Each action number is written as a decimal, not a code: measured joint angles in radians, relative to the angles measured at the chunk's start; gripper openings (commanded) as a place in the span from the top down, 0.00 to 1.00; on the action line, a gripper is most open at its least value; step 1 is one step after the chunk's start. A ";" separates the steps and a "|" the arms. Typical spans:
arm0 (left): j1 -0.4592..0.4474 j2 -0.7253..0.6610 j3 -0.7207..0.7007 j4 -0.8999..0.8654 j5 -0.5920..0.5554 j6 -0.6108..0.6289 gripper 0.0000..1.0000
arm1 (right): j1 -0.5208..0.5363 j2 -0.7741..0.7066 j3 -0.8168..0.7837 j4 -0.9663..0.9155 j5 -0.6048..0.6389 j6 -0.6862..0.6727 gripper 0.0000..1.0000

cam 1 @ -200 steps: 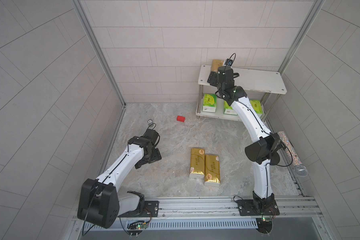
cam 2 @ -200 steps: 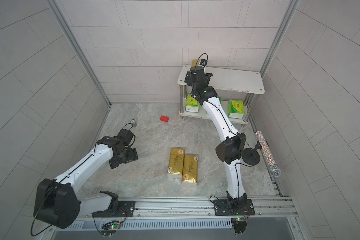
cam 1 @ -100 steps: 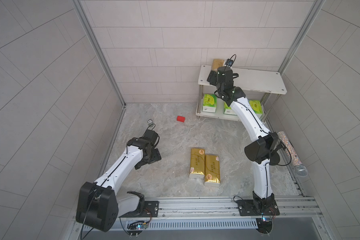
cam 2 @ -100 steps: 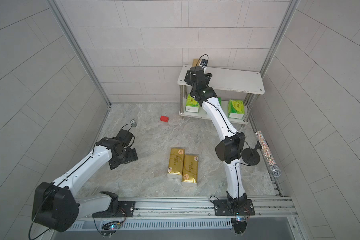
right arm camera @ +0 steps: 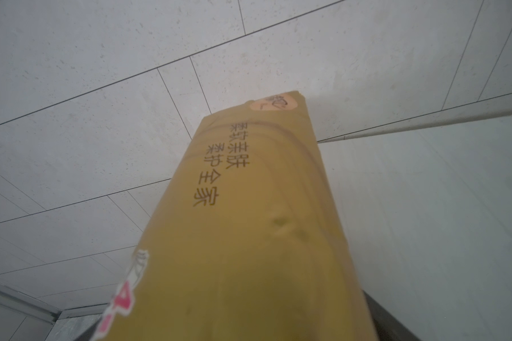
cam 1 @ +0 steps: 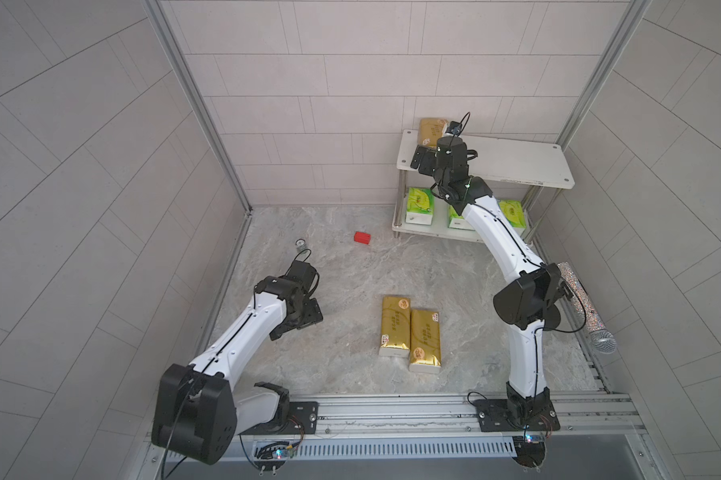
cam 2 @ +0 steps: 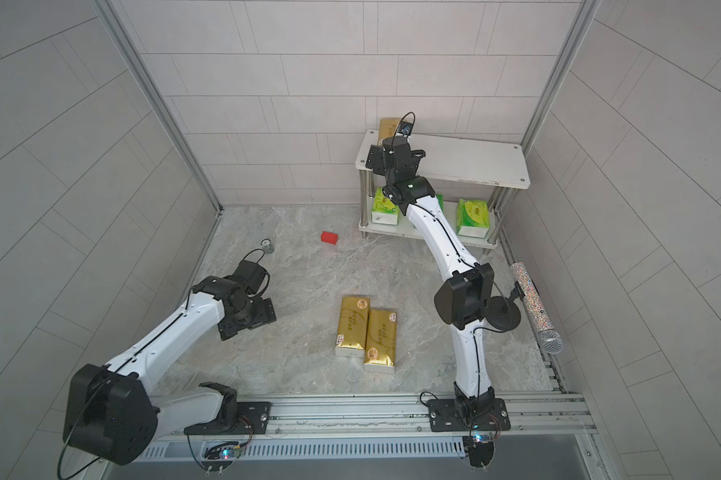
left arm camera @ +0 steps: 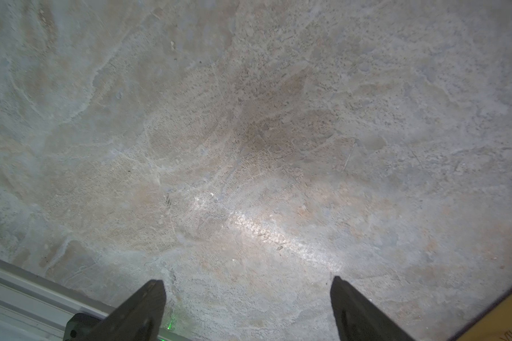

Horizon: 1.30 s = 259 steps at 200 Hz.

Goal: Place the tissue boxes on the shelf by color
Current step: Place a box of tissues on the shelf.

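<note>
Gold pack (cam 1: pixel 431 129) is up on the shelf (cam 1: pixel 516 162), at the left back corner of the top board, and your right gripper (cam 1: pixel 433 150) is right at it; the wrist cam is all wrapper, so can't tell if the jaws are pinching or loose. Three green packs (cam 1: pixel 420 202) sit along the lower board, middle one half hidden by the arm (cam 1: pixel 495 232). Two floor packs (cam 1: pixel 395 326), gold too, lie touching side by side on the marble (cam 1: pixel 350 266). Your left gripper (left arm camera: pixel 246 282) hangs spread over bare marble.
</note>
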 measured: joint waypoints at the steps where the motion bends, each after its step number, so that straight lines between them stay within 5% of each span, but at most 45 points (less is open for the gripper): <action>1: 0.000 0.000 0.000 0.000 0.000 0.000 0.04 | 0.000 -0.001 -0.002 0.000 0.000 0.000 0.00; 132: 0.000 0.000 -0.008 0.014 0.004 -0.003 0.04 | -0.065 -0.201 -0.217 0.056 -0.210 -0.029 0.00; 203: 0.000 -0.005 -0.017 0.020 0.008 -0.009 0.05 | -0.109 -0.208 -0.238 0.088 -0.351 0.001 0.21; 259: 0.000 -0.005 -0.017 0.021 0.018 -0.011 0.05 | -0.102 -0.228 -0.298 0.152 -0.307 0.048 0.27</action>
